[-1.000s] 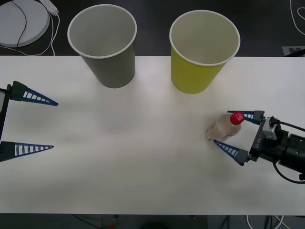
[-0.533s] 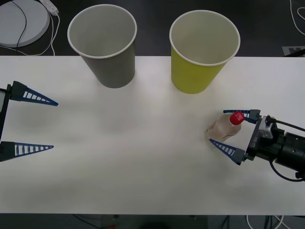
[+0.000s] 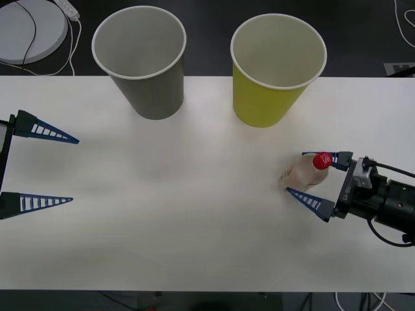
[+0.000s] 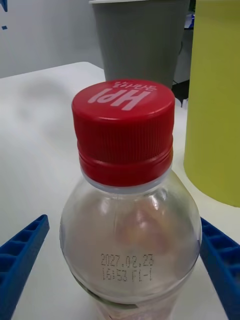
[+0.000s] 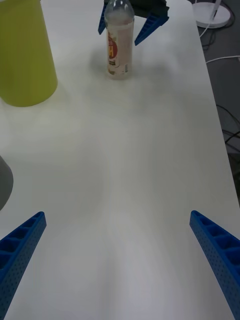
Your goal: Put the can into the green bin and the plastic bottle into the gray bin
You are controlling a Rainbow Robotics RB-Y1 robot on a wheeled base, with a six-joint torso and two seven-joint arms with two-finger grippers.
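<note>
The plastic bottle (image 3: 302,173) stands upright at the table's right side, clear with a red cap; it also shows as the bottle (image 4: 131,210) and the bottle (image 5: 119,44). My right gripper (image 3: 296,172) is open, one blue finger on each side of the bottle near its cap, with small gaps showing. The gray bin (image 3: 141,59) and the green bin (image 3: 276,66) stand upright at the table's far edge, both empty as far as I can see. My left gripper (image 3: 74,170) waits open at the left edge. The can is out of view.
Past the table's far left corner lies a white round disc (image 3: 29,29) with cables. The white table (image 3: 194,214) has broad bare room between the two arms. A dark floor with wires lies beyond the table's edges.
The right gripper's fingers have drawn a little closer around the bottle and the wrist has crept slightly toward it. The bottle, both bins and the left arm have not moved.
</note>
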